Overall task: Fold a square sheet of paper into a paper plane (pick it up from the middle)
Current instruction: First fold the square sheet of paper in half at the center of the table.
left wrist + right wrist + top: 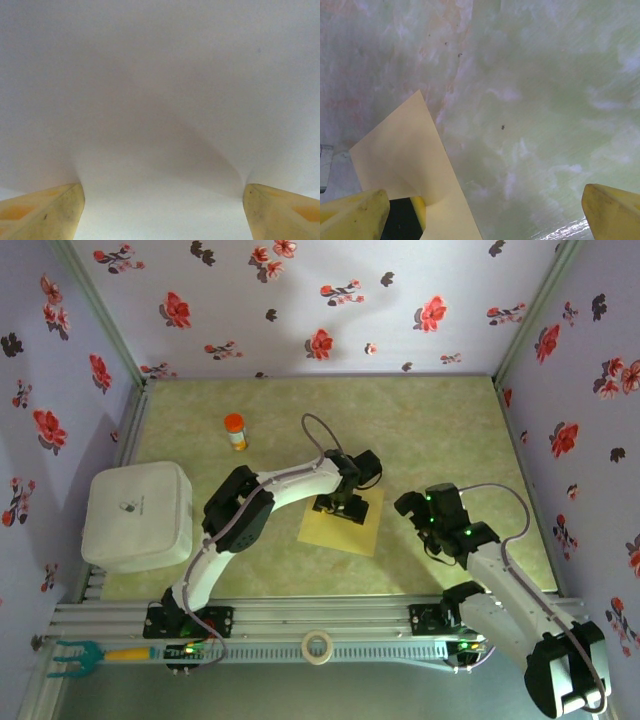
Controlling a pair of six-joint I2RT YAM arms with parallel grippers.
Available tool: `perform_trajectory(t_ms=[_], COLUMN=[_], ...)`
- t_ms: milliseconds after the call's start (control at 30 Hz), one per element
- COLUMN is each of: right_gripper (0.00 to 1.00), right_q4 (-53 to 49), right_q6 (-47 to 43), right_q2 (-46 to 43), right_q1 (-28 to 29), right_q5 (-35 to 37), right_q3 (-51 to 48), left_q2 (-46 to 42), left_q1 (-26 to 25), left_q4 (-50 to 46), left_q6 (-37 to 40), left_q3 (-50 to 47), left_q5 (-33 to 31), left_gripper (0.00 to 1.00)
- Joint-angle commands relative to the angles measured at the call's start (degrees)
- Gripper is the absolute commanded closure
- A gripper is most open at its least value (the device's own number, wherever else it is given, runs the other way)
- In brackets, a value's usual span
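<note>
The square sheet of thin yellow paper [352, 536] lies flat on the green marbled tabletop [450, 430], near the middle and slightly towards the near edge. No fold can be made out in it, so the task is judged to be at its first step, the pick-up. The left gripper [342, 506] stands nose-down on the centre of the sheet, which matches the instruction to lift from the middle. Its yellow fingers [42, 216] are spread wide and rest on the paper, and the left wrist view shows the surface bowing slightly upward between them. The jaws are open and nothing is clamped. This placement is presumably chosen so that closing will gather a ridge of paper thick enough to pinch. The right gripper [485, 210] hovers just right of the sheet, above bare tabletop, with its jaws fully apart and empty. Two corners of the sheet show at its left. It is judged to be positioned clear so as not to pin the paper. Containers: a white rounded plastic box [140, 515] sits at the left edge, closed, contents not visible. A small orange-capped bottle [234, 432] stands upright to the far left of the sheet, well apart from it, and its contents cannot be determined. A roll of tape [318, 646] lies on the near aluminium rail [380, 620].
</note>
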Motion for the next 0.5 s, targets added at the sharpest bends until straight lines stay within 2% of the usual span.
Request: perform_trajectory(t_ms=[0,467], right_gripper=[0.01,0.01], right_q4=[-1.64,-2.08], right_q6=[-0.31,0.17], right_q2=[-0.94,-0.83], right_q1=[-0.47,-0.47], right_q5=[0.70,1.03], right_q3=[-0.51,-0.40], left_q2=[2.01,2.03], left_q1=[-0.39,-0.40], left_q4=[-0.91,-0.64], left_q6=[-1.16,-1.09], left_q3=[-1.97,-1.98], left_q5=[0.29,0.34], left_gripper=[0.17,0.19])
